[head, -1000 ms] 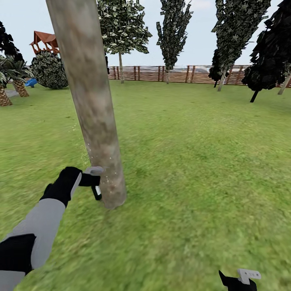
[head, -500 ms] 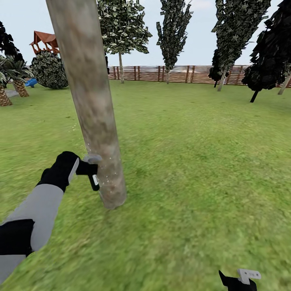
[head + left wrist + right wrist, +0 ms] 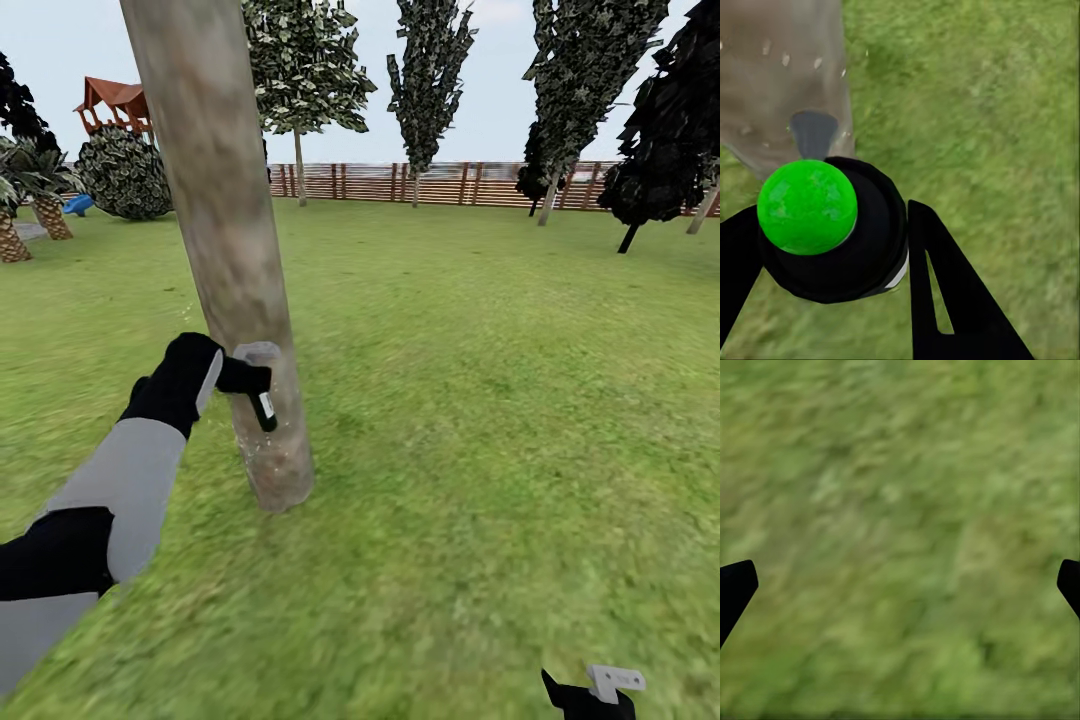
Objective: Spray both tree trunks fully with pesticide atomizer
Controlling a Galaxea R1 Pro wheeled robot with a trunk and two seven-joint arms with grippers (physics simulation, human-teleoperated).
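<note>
Dark atomizer (image 3: 263, 408) gripped in left tool (image 3: 243, 377), against tree trunk (image 3: 225, 250)

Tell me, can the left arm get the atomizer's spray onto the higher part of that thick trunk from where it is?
Probably only partly: the left gripper holds the atomizer against the tree trunk low down, nothing blocks it, but the trunk rises above the view.

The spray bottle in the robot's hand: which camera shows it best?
The left wrist view: the spray bottle sits close up between the left tool's fingers, dark with a bright green round end. The head view shows it small, against the tree trunk. The right wrist view shows grass.
</note>
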